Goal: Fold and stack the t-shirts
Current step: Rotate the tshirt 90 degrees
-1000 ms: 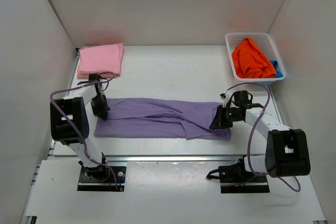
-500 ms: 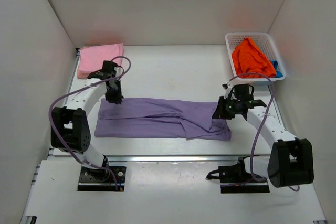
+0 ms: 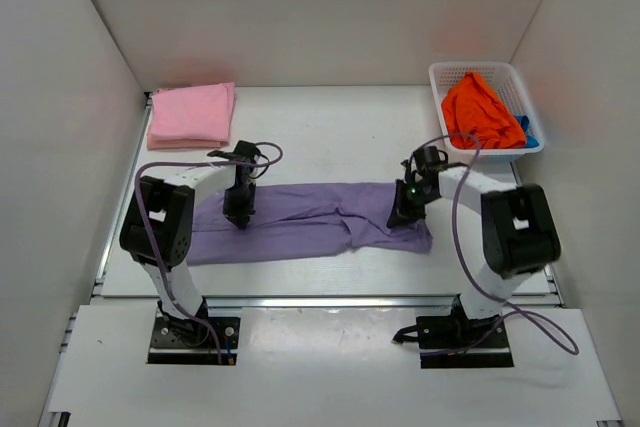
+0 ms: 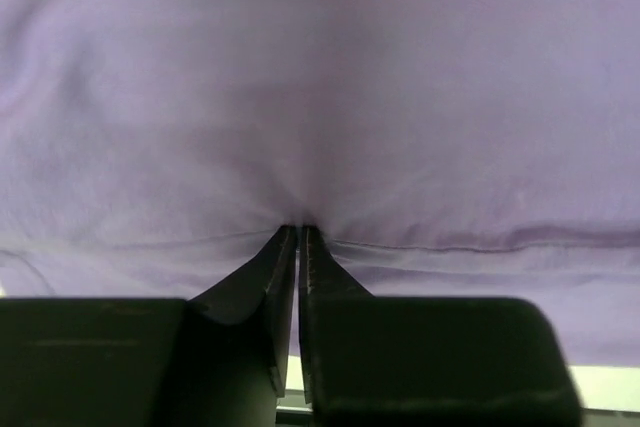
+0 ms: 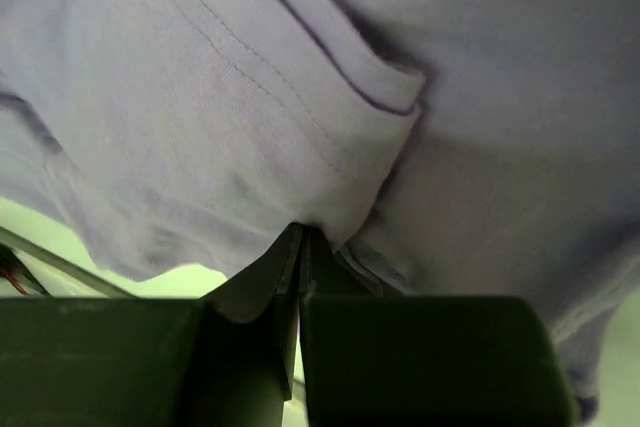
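Observation:
The lavender purple t-shirt (image 3: 320, 219) lies as a long folded strip across the middle of the table. My left gripper (image 3: 238, 215) stands on its left part, shut, pinching a fold of the purple cloth (image 4: 300, 147). On the strip's right part my right gripper (image 3: 400, 215) is shut on a bunched hem (image 5: 330, 167). A folded pink t-shirt (image 3: 190, 114) rests at the back left. An orange t-shirt (image 3: 480, 112) fills the basket, with a bit of the blue one (image 3: 527, 133) showing beside it.
The white lattice basket (image 3: 440, 73) stands at the back right against the wall. White walls close the table on three sides. Both arms' purple cables loop above the cloth.
Both grippers have moved inward along the purple strip, the left one rightward from its left end, the right one leftward. The shirt's right end has pulled in slightly.

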You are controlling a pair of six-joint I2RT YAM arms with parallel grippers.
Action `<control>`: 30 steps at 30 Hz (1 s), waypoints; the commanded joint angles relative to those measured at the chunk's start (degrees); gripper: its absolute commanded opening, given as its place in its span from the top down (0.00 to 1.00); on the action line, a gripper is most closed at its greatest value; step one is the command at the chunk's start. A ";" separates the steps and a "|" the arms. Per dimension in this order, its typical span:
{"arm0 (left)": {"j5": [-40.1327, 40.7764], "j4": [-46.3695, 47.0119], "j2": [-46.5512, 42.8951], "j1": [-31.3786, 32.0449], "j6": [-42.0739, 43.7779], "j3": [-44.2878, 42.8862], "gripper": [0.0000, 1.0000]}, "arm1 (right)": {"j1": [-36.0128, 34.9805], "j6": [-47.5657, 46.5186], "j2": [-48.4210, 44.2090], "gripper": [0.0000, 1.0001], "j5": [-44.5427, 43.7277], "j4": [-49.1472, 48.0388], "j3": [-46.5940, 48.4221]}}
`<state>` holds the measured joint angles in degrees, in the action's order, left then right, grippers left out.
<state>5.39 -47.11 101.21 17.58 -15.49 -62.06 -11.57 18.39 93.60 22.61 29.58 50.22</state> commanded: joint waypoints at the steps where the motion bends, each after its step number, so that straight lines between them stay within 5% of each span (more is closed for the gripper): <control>1: -1.69 -0.87 3.11 4.02 1.94 -2.27 0.84 | 0.32 0.24 9.46 1.00 -3.37 -6.47 10.82; 12: -21.90 -10.19 9.71 16.78 10.21 -10.62 0.98 | -3.28 -6.61 39.97 0.90 -3.44 11.78 59.07; 18: -28.58 -10.63 4.36 11.61 6.17 -20.10 0.86 | -2.58 -10.13 32.91 0.75 -9.59 19.28 68.97; 22: -30.96 -9.58 3.46 7.91 3.01 -30.56 0.84 | -2.58 -10.40 16.32 0.59 -12.94 16.04 58.99; 25: -30.96 -7.83 6.27 5.18 0.99 -38.21 0.83 | -3.28 -6.64 1.03 0.54 -10.51 8.51 40.71; 27: -32.80 -5.72 10.39 3.95 -0.85 -43.03 0.83 | -4.68 -2.32 -8.20 0.55 -5.93 -0.28 20.38; 28: -33.07 -3.62 12.50 3.95 -1.91 -44.79 0.84 | -6.60 0.82 -13.48 0.68 -1.91 -6.84 15.75; 29: -33.77 -2.12 13.91 3.95 -2.53 -45.86 0.87 | -9.23 3.90 -17.54 0.97 0.39 -13.95 7.61; 30: -35.08 -1.41 17.06 4.12 -3.14 -48.22 0.89 | -10.82 4.89 -19.14 1.00 1.98 -20.29 0.57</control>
<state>-25.02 -52.27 112.51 21.08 -15.62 -106.80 -17.30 15.99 77.65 16.82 26.50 66.26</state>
